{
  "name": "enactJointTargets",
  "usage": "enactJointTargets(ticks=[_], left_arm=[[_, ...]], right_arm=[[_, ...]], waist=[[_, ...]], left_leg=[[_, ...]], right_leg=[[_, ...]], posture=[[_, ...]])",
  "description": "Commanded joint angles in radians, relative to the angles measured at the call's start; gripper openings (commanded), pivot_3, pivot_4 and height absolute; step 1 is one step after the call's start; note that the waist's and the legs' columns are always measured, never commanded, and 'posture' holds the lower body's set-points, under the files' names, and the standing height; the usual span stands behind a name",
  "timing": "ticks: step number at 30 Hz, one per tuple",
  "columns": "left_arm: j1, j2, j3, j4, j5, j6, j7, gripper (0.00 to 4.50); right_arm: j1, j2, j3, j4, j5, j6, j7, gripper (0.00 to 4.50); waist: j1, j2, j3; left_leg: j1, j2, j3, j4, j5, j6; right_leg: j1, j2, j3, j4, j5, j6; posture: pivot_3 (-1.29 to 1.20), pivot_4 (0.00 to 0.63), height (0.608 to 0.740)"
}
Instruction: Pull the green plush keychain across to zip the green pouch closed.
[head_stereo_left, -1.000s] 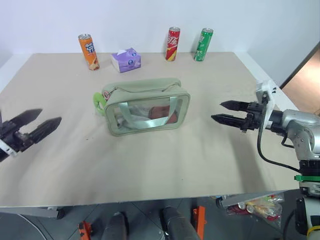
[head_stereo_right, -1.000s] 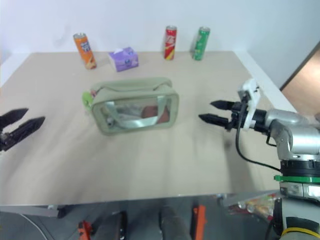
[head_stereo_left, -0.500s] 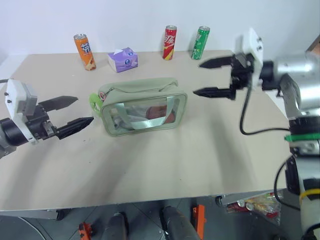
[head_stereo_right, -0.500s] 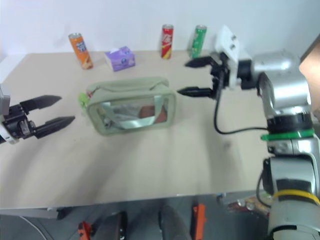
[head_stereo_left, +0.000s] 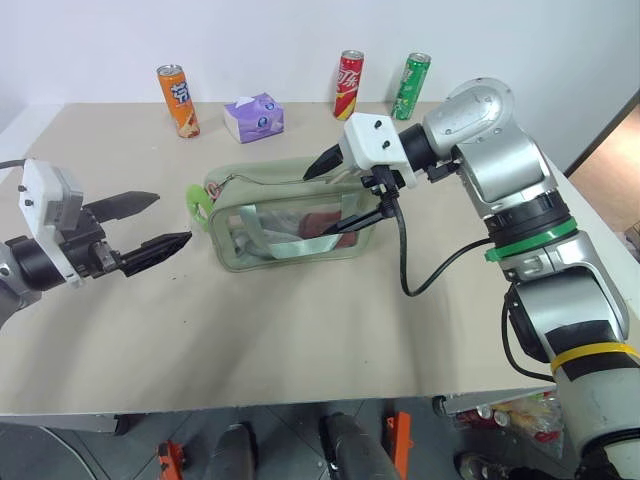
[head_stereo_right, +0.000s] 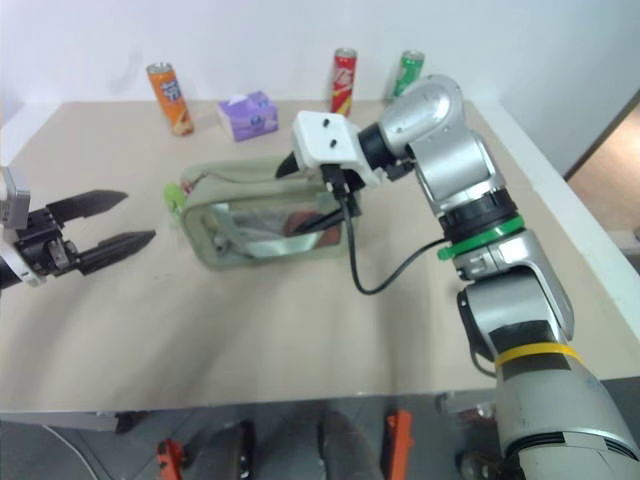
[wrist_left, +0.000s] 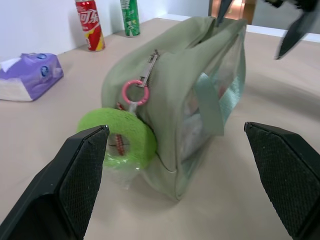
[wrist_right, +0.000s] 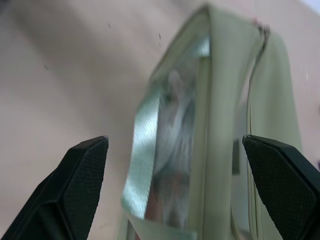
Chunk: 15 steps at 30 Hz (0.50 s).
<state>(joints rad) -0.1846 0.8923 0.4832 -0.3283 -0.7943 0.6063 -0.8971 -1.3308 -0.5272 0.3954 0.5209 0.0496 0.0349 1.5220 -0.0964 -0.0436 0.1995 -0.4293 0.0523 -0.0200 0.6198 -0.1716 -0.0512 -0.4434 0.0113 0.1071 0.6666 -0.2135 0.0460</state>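
The green pouch (head_stereo_left: 290, 212) lies mid-table, its clear window facing me and its top zipper running along the upper edge. At the pouch's left end hangs the green plush keychain (head_stereo_left: 200, 206), a lime fuzzy ring on a pink ring (wrist_left: 134, 92). My left gripper (head_stereo_left: 170, 219) is open and level, its tips just short of the keychain (wrist_left: 127, 139). Over the pouch's right part, my right gripper (head_stereo_left: 318, 204) is open, one finger behind the top and the other in front of the window. The pouch (wrist_right: 220, 125) lies between those fingers; I cannot tell whether they touch it.
Along the table's far edge stand an orange can (head_stereo_left: 177, 100), a purple tissue pack (head_stereo_left: 254, 117), a red can (head_stereo_left: 349, 84) and a green can (head_stereo_left: 409, 86). A black cable (head_stereo_left: 415, 285) droops from the right wrist toward the tabletop (head_stereo_left: 300, 330).
My right gripper has swung up and left from the table's right side to over the pouch, rolling as it went. The left gripper came in to the right toward the keychain, then held.
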Motion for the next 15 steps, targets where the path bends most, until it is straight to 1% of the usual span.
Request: enactJointTargets(ticks=[1, 7, 10, 13, 14, 15], left_arm=[[0.002, -0.001, 0.039, -0.036, -0.010, -0.018, 0.014, 4.50], [0.001, -0.006, 0.029, -0.035, -0.005, -0.022, 0.020, 4.50], [0.005, -0.012, 0.024, -0.036, 0.004, -0.029, 0.023, 4.50], [0.007, -0.016, 0.022, -0.039, 0.007, -0.035, 0.025, 4.50], [0.007, -0.018, 0.022, -0.038, 0.007, -0.038, 0.027, 4.50], [0.007, -0.020, 0.022, -0.038, 0.010, -0.042, 0.028, 4.50]], right_arm=[[-0.083, 0.022, 0.008, 0.124, -0.075, -0.076, -0.025, 4.47], [-0.140, 0.041, 0.022, 0.255, -0.153, -0.129, -0.036, 4.47], [-0.150, 0.040, 0.027, 0.280, -0.180, -0.147, -0.022, 3.68], [-0.154, 0.041, 0.023, 0.292, -0.194, -0.153, -0.008, 2.62], [-0.156, 0.041, 0.024, 0.297, -0.201, -0.156, -0.009, 2.40], [-0.159, 0.041, 0.025, 0.304, -0.209, -0.160, -0.009, 1.92]], waist=[[-0.001, 0.000, 0.000], [-0.003, 0.000, 0.000], [-0.003, 0.000, 0.000], [-0.003, 0.000, 0.000], [-0.003, 0.000, 0.000], [-0.003, 0.000, 0.000]], left_leg=[[0.000, 0.000, 0.000, 0.000, 0.000, 0.000], [0.000, 0.000, 0.000, 0.000, 0.000, 0.000], [0.000, 0.000, 0.000, -0.001, 0.000, 0.000], [0.000, 0.000, 0.000, -0.001, 0.000, 0.000], [0.000, 0.000, 0.000, -0.001, 0.000, 0.000], [0.000, 0.000, 0.000, 0.000, 0.000, 0.000]], right_leg=[[0.000, 0.000, 0.000, 0.000, 0.000, 0.000], [0.000, 0.000, 0.000, 0.000, 0.000, -0.001], [0.000, 0.000, 0.000, 0.000, 0.000, -0.001], [0.000, 0.000, 0.000, 0.000, 0.000, -0.001], [0.000, 0.000, 0.000, 0.000, 0.000, -0.001], [0.000, 0.000, 0.000, 0.000, 0.000, -0.001]], posture=[[0.00, 0.150, 0.740], [0.00, 0.150, 0.740], [0.00, 0.150, 0.740], [0.00, 0.150, 0.740], [0.00, 0.150, 0.740], [0.00, 0.150, 0.740]])
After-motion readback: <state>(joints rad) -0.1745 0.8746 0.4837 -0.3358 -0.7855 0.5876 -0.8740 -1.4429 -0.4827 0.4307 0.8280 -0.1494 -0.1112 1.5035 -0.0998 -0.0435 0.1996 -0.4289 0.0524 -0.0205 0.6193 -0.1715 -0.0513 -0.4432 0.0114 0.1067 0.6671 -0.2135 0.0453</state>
